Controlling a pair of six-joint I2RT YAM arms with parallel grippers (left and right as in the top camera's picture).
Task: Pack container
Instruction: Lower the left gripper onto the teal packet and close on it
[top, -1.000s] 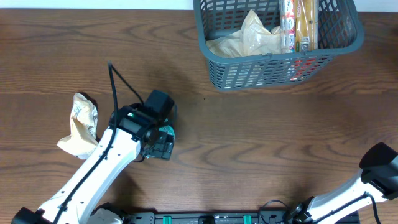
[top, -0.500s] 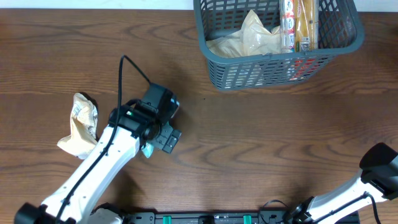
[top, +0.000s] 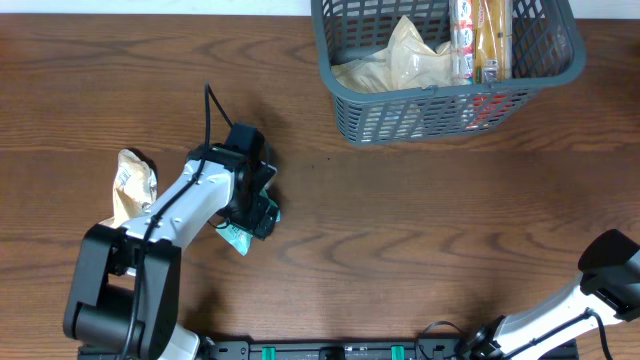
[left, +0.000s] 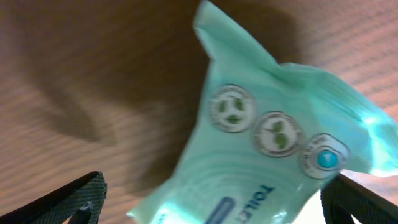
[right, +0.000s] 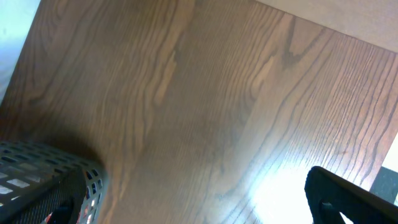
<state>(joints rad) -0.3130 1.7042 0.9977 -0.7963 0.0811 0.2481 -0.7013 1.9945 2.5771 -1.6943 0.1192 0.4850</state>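
Hovering over a mint-green soft pack (left: 267, 130), the left gripper (left: 214, 208) has its jaws spread wide, one finger on either side of the pack and nothing clamped. I judge the pack light, limp and slick-filmed. It will sag and crumple, so take it across its fuller middle, not by the thin sealed corner at 11 o'clock in the wrist view. The container (top: 445, 60) sits at 1 o'clock on the table (top: 420, 220), well apart from the pack and at about 2 o'clock from it. It looks like stiff lattice plastic and already holds packets (top: 410, 55). A crinkled tan bag (top: 130, 195) lies at 9 o'clock of the gripper. The right arm (top: 608, 268) rests at 4 o'clock, jaws wide and empty.
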